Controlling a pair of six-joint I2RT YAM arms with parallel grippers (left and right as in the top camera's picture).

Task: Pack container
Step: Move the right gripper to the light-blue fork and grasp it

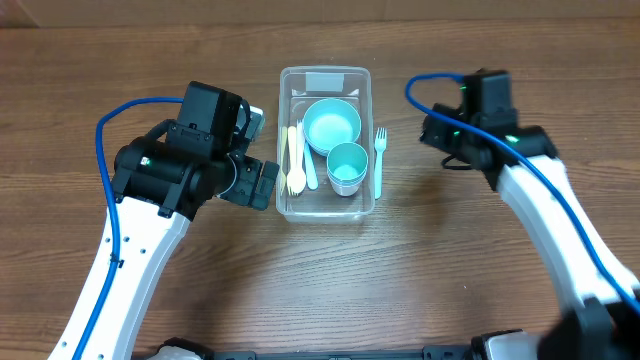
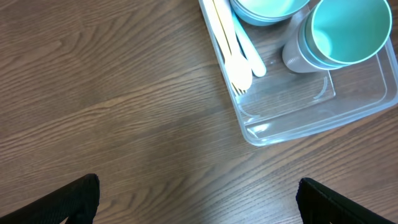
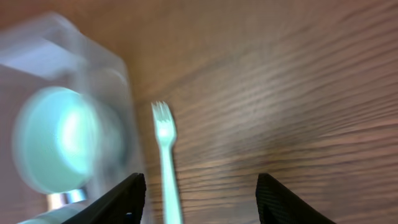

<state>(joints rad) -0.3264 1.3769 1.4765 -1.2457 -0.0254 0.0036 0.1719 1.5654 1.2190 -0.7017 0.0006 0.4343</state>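
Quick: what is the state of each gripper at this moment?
Left gripper: open, holding nothing.
Right gripper: open, holding nothing; the fork is not gripped.

The overhead camera looks straight down from high up on the brown wooden tabletop (image 1: pixel 320 290). The left wrist camera hangs close above one corner of the clear rectangular plastic container (image 2: pixel 292 115). The blurred right wrist camera looks low along that container's other long side.
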